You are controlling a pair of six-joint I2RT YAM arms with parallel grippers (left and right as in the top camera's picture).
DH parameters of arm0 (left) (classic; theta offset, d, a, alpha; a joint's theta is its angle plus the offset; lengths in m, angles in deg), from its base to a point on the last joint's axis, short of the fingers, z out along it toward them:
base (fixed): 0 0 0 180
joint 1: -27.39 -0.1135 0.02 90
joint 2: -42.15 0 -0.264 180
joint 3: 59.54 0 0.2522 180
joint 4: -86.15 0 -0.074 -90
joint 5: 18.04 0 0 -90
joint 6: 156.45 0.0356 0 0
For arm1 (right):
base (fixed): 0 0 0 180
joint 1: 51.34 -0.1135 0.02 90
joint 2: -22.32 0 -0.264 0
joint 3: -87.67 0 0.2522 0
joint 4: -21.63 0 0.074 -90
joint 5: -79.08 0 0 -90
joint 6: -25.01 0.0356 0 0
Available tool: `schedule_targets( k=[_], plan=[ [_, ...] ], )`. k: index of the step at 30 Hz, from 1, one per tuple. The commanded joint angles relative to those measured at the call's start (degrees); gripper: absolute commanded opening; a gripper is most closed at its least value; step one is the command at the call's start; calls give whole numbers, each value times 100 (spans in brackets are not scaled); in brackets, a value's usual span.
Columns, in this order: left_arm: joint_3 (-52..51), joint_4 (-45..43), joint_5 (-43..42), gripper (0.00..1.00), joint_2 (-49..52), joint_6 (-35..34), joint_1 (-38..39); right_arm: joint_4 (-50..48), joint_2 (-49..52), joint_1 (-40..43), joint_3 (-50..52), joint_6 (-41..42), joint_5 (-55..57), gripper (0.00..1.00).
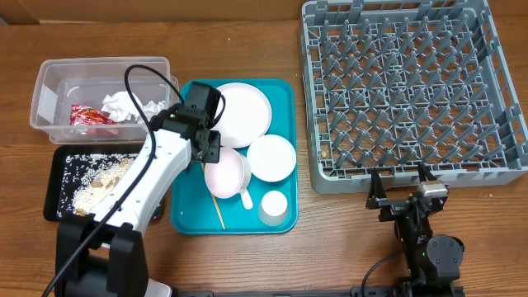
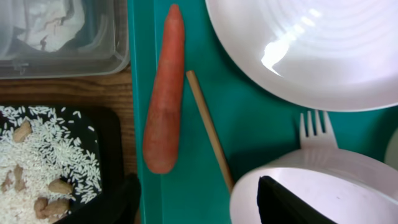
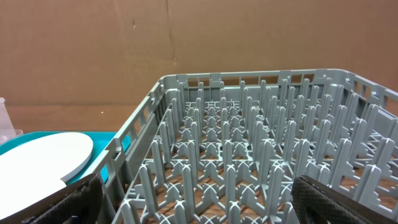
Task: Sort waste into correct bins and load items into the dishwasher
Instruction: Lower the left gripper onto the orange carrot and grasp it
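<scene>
An orange carrot point(image 2: 165, 93) lies along the left edge of the teal tray point(image 2: 249, 130), with a thin wooden stick point(image 2: 208, 130) beside it. My left gripper point(image 2: 205, 208) hovers open just short of the carrot's blunt end, with nothing between its fingers. One finger is over the black tray point(image 2: 115, 134), the other over a white bowl point(image 2: 348, 180). A plate point(image 2: 311, 50) and a fork point(image 2: 314, 127) lie close by. In the overhead view the left gripper point(image 1: 202, 142) hides the carrot. My right gripper point(image 1: 404, 191) stands open at the grey dish rack's point(image 1: 412, 82) front edge.
The clear tub point(image 1: 49, 91) holds a red wrapper point(image 1: 89, 117) and crumpled napkins point(image 1: 124, 106). Rice and peanuts cover the black tray point(image 1: 51, 181). On the teal tray point(image 1: 280, 95) are a plate point(image 1: 243, 111), two bowls point(image 1: 272, 157) point(image 1: 224, 173) and a cup point(image 1: 274, 205).
</scene>
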Motion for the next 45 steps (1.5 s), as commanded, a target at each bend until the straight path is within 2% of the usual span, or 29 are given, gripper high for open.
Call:
schedule_targets(
  k=[1, 9, 15, 22, 28, 36, 42, 45],
  plan=[
    [-236, -269, 129, 60, 26, 76, -42, -42, -57, 11, 59, -22, 4, 100],
    [-584, -651, 789, 58, 90, 181, -57, -42, -57, 11, 59, -22, 4, 100],
    [-686, -822, 787, 60, 111, 186, -81, -42, -57, 11, 59, -22, 4, 100],
    [-968, -1368, 785, 62, 120, 520, -85, -42, -57, 11, 59, -22, 4, 100],
    [-1167, -1598, 785, 57, 120, 839, -151, -42, -57, 11, 59, -22, 4, 100],
    [-1408, -1888, 614, 48, 120, 981, -402, -42, -57, 11, 59, -22, 4, 100],
    [-1412, -2232, 2, 48, 120, 1084, -568, -42, -57, 11, 59, -22, 4, 100],
    [-1414, -2302, -48, 48, 120, 1137, -570, -42, -57, 11, 59, -22, 4, 100]
  ],
)
